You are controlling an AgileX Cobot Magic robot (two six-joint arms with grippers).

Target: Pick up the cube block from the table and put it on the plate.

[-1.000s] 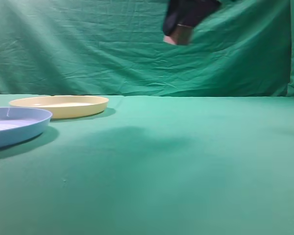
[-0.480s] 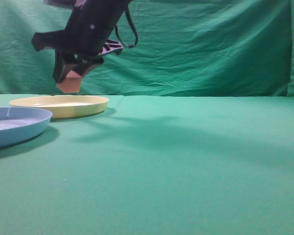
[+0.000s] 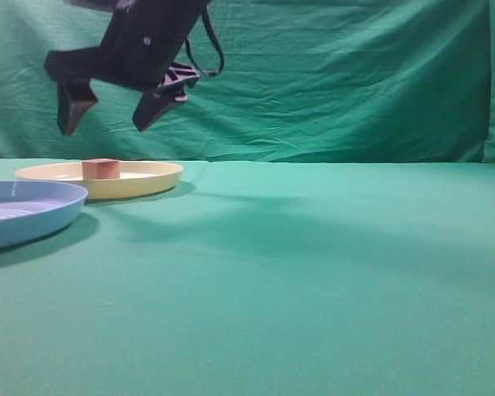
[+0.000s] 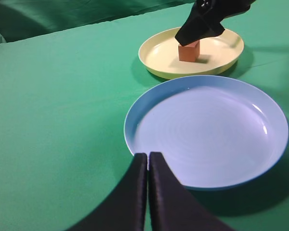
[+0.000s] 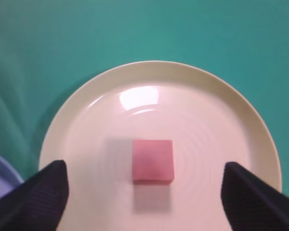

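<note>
The reddish-pink cube block rests on the cream-yellow plate at the back left of the green table. It also shows in the left wrist view and in the right wrist view, lying flat near the plate's middle. My right gripper hangs open above the plate, its fingers apart and clear of the cube. In the right wrist view the gripper straddles the cube from above. My left gripper is shut and empty, at the near rim of the light blue plate.
A light blue plate sits at the left edge, just in front of the cream one; it takes up part of the left wrist view. A wrinkled green backdrop rises behind the table.
My right gripper carried the cube leftwards and down over the cream plate, then opened. The cube left the jaws and now lies on the plate. The gripper has lifted slightly.
</note>
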